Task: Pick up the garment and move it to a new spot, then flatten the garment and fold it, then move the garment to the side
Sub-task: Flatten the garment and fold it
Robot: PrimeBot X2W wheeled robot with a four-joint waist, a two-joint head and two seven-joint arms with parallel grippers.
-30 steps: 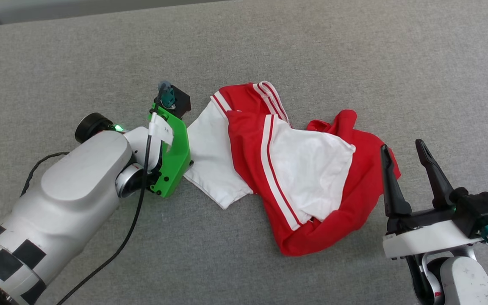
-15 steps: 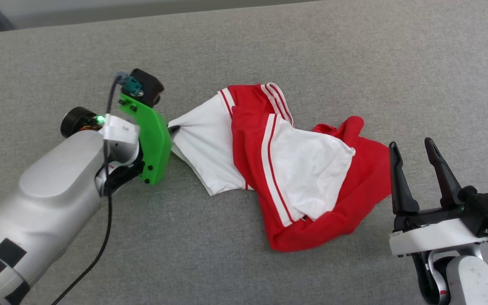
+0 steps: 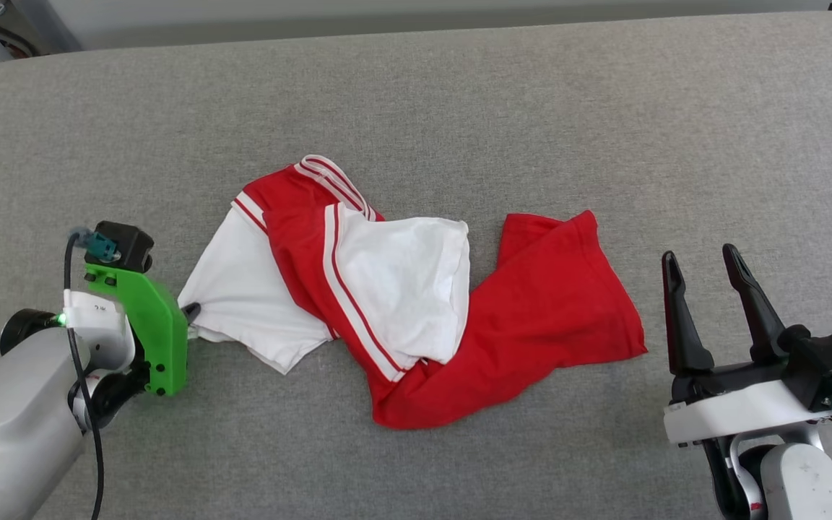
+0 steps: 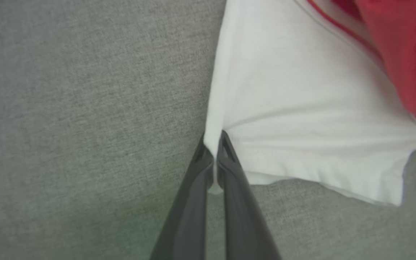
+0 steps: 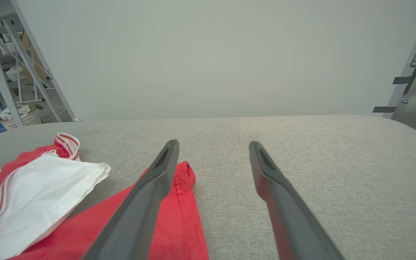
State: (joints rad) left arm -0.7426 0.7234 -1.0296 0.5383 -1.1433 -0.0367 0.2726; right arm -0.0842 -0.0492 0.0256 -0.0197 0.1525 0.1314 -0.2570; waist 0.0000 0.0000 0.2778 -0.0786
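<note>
Left tool [image 4: 213, 146] is clamped on a white sleeve edge of the garment [image 3: 401, 303], which lies crumpled on the surface [image 3: 604, 108]; right tool [image 3: 699, 253] gapes empty beside its red hem. Step in hand: relocating (likely by dragging). Next, probably let go of the sleeve.

The left gripper [image 3: 191, 312], open a second ago, has now closed on the edge of the white sleeve [image 3: 239, 289]. It has drawn back toward the robot's left, dragging the garment [image 3: 416, 289] with it across the grey surface [image 3: 459, 108]. The red body [image 3: 546, 310], earlier bunched up against the right gripper [image 3: 699, 251], now lies stretched out flatter and apart from it, and the head view has also shifted slightly.
</note>
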